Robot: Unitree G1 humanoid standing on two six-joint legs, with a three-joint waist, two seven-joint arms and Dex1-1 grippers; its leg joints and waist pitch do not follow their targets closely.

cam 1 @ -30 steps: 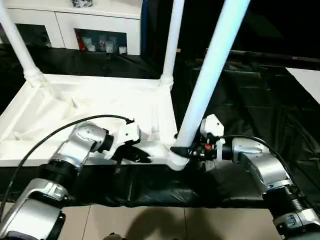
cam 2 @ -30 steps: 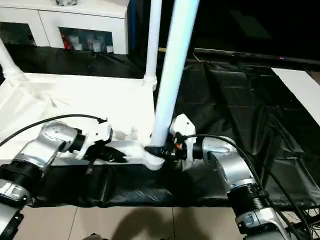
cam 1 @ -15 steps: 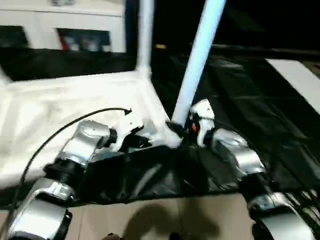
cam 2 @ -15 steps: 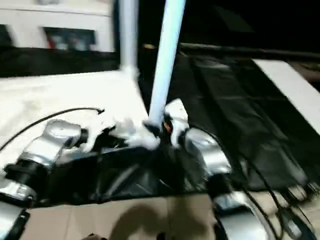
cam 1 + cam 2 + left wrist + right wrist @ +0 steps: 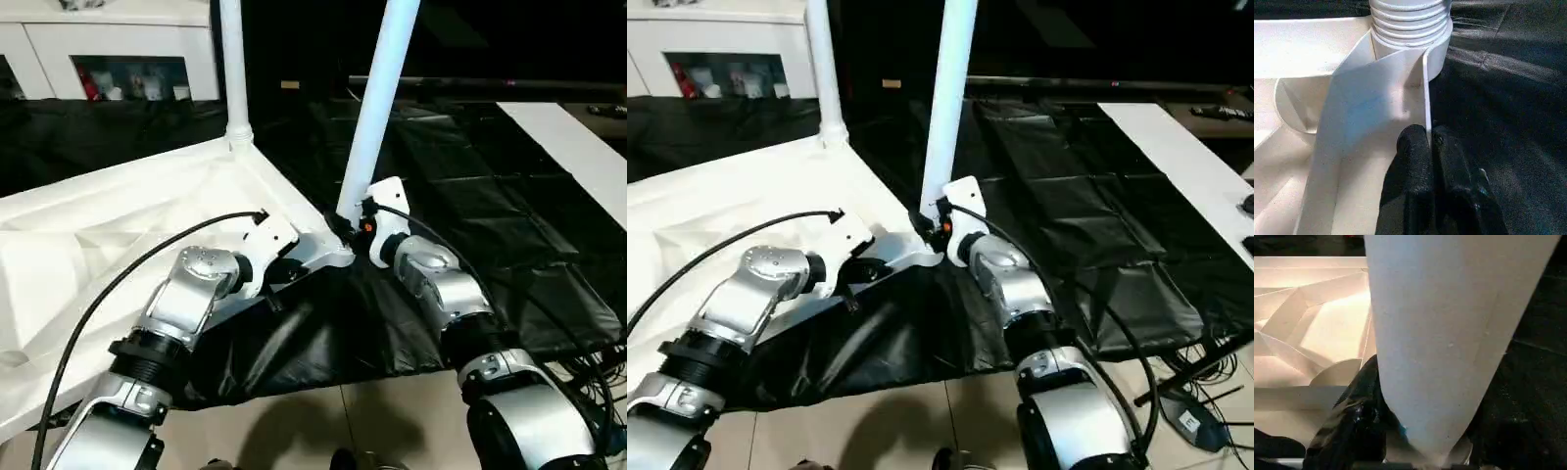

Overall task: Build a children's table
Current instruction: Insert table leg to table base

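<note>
Tabletop [image 5: 118,220], upside down on black sheeting [image 5: 470,196], has been swung round. Its rim is pinched by the left gripper [image 5: 1428,142]; the near-corner leg [image 5: 377,108] is clasped at its base by the right gripper [image 5: 345,227]. Seating looks unfinished.

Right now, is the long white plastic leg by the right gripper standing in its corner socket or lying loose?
Standing in it: the long white plastic leg rises upright from the tabletop's near corner socket, with the right gripper closed around its base.
</note>
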